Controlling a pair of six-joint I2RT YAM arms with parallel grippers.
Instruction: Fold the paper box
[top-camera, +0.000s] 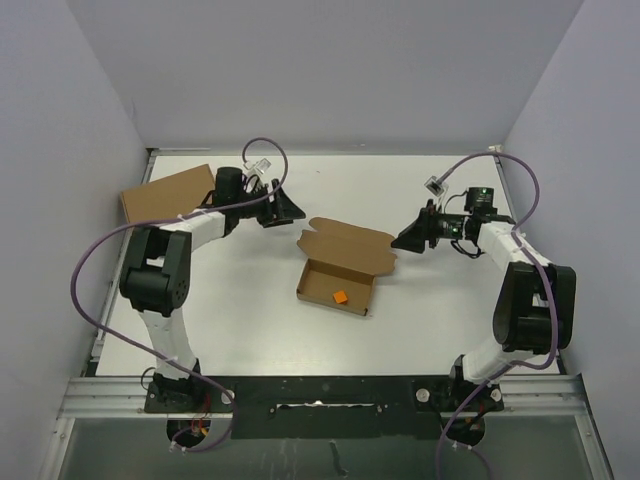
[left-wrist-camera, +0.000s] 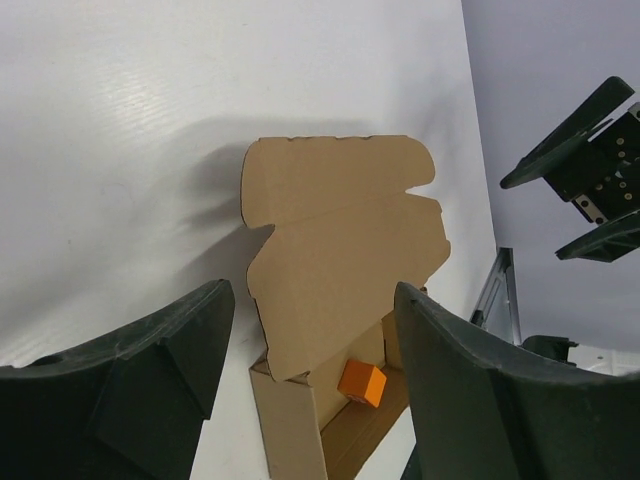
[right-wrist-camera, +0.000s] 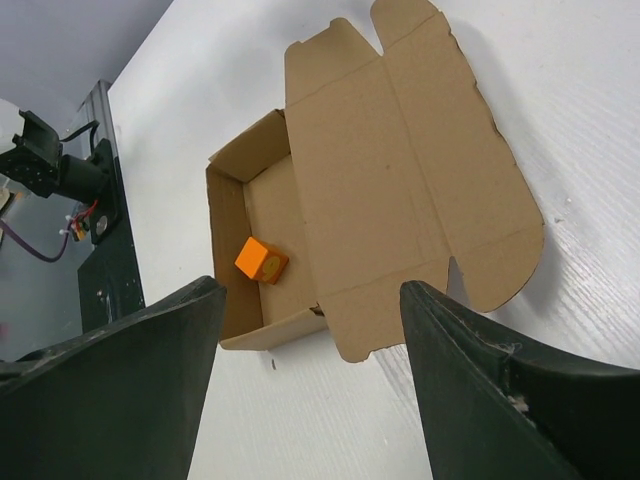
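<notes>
The left arm (top-camera: 160, 280) goes up from its base, bends at the elbow and reaches in toward the middle. The left gripper (top-camera: 284, 210) points right, its fingers (left-wrist-camera: 150, 370) wide apart. The right arm (top-camera: 530, 300) bends the same way. The right gripper (top-camera: 406, 240) points left, fingers (right-wrist-camera: 500, 390) wide apart too.

Brown paper box (top-camera: 325, 280) is lying mid white table (top-camera: 440, 330), tray walls standing up, tabbed lid flap hanging open, unfolded.
</notes>
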